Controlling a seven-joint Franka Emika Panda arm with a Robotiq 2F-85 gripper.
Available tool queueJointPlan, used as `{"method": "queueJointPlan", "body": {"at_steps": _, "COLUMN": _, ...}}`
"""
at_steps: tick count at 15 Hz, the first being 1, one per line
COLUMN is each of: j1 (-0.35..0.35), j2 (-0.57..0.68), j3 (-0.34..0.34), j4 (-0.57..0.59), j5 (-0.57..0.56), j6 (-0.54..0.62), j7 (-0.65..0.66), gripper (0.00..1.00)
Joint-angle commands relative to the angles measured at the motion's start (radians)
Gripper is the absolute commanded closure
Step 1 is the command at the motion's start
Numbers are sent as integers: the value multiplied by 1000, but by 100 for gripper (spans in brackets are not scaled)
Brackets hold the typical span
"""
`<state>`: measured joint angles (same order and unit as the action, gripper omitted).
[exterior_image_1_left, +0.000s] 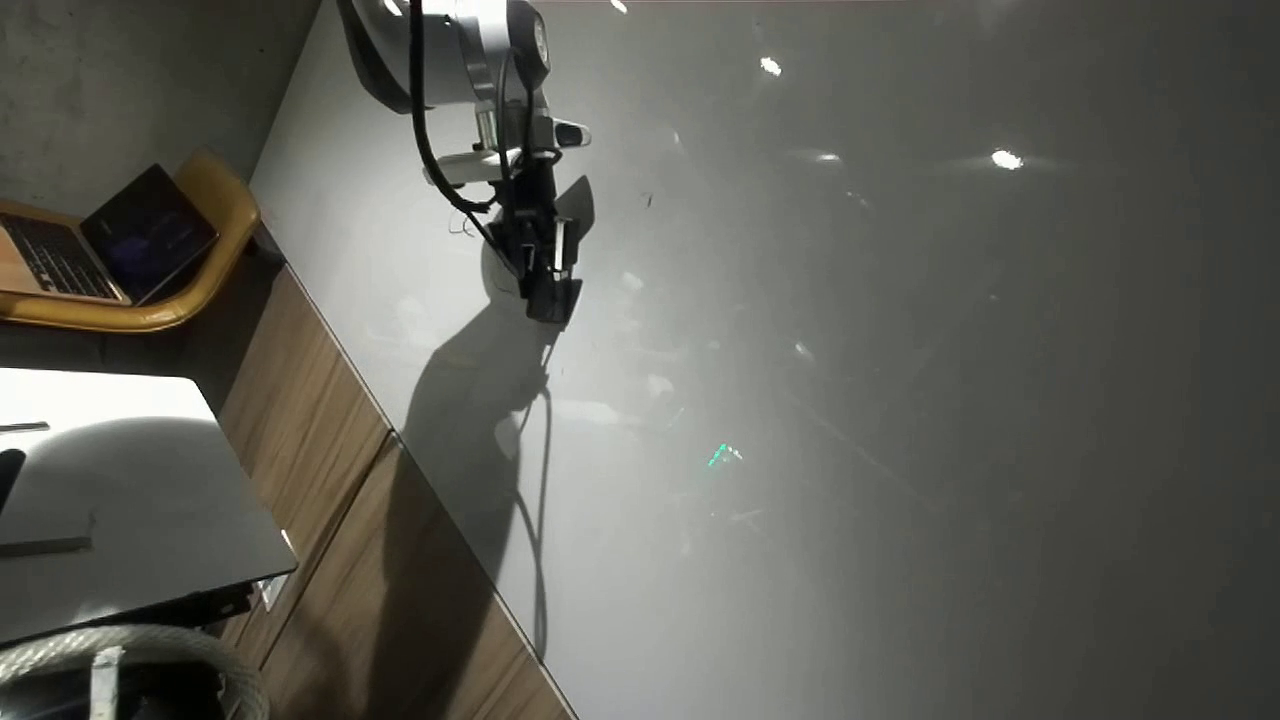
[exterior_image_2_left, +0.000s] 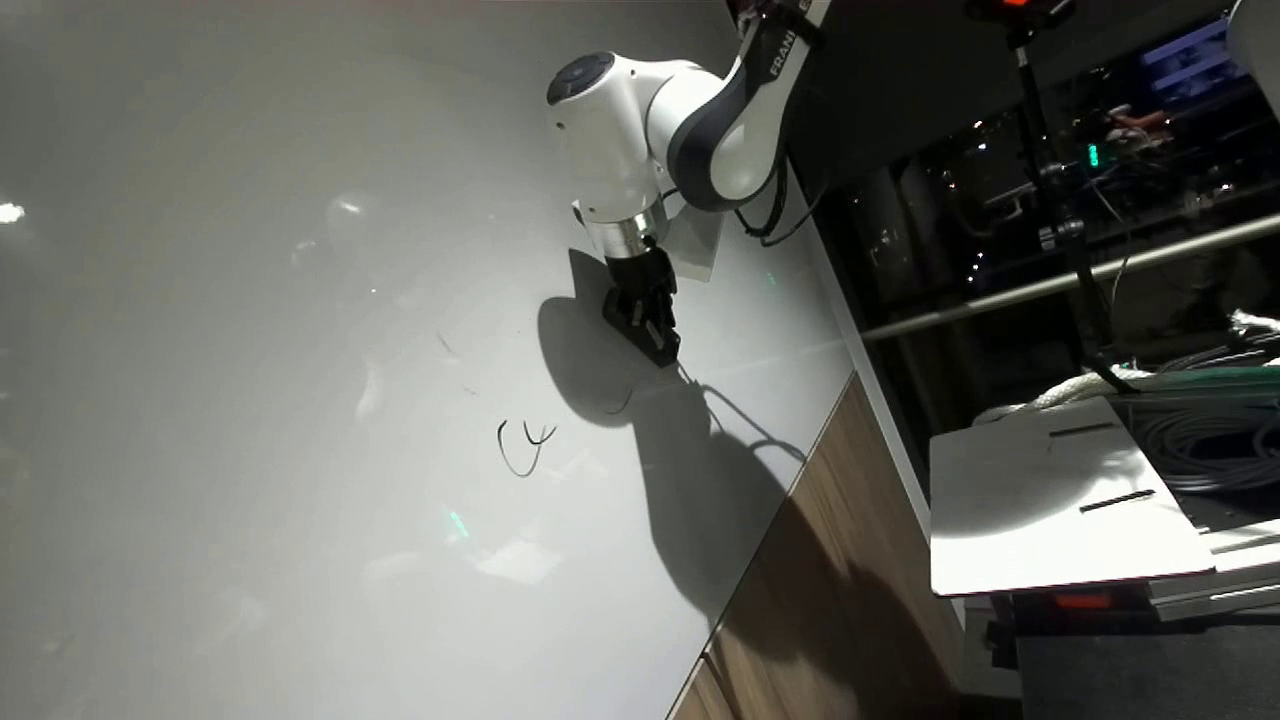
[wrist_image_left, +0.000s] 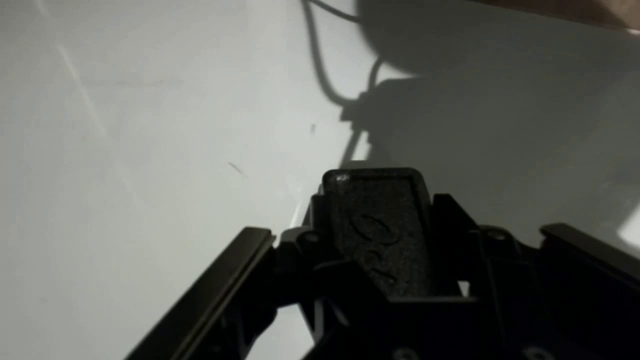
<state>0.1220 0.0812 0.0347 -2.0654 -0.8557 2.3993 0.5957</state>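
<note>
My gripper (wrist_image_left: 378, 212) is shut on a black block, which looks like a whiteboard eraser (wrist_image_left: 385, 192), with one finger against each side. Faint curved lines mark the block's face. In both exterior views the gripper (exterior_image_1_left: 550, 270) (exterior_image_2_left: 642, 318) points down over a glossy pale surface (exterior_image_1_left: 800, 560), and the dark block (exterior_image_1_left: 547, 300) juts from its tip. Whether the block touches the surface cannot be told. A curved black pen scribble (exterior_image_2_left: 522, 450) lies on that surface, to the lower left of the gripper in an exterior view. Shorter faint strokes (wrist_image_left: 236, 168) show in the wrist view.
Wood-grained panelling (exterior_image_1_left: 310, 370) runs along the surface's edge. Beyond it are a tan chair (exterior_image_1_left: 225, 200) with an open laptop (exterior_image_1_left: 150, 235), and a white flat-topped stand (exterior_image_2_left: 1060, 510). The arm's broad shadow (exterior_image_2_left: 690, 480) falls across the surface and panelling. Small green light spots (exterior_image_1_left: 722, 453) show.
</note>
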Motion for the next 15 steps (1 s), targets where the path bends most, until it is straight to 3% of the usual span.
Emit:
{"method": "queueJointPlan", "body": {"at_steps": 1, "j1": -66, "j2": 1, "j3": -42, "j4": 38, "j5": -35, "j6": 67, "j7": -40, "gripper": 72}}
{"method": "queueJointPlan", "body": {"at_steps": 6, "j1": -67, "j2": 25, "j3": -31, "j4": 16, "j5": -34, "j6": 83, "j7": -2, "gripper": 72}}
{"method": "queueJointPlan", "body": {"at_steps": 15, "j1": 25, "j2": 104, "j3": 47, "j4": 87, "j5": -45, "j6": 21, "j7": 72, "gripper": 72}}
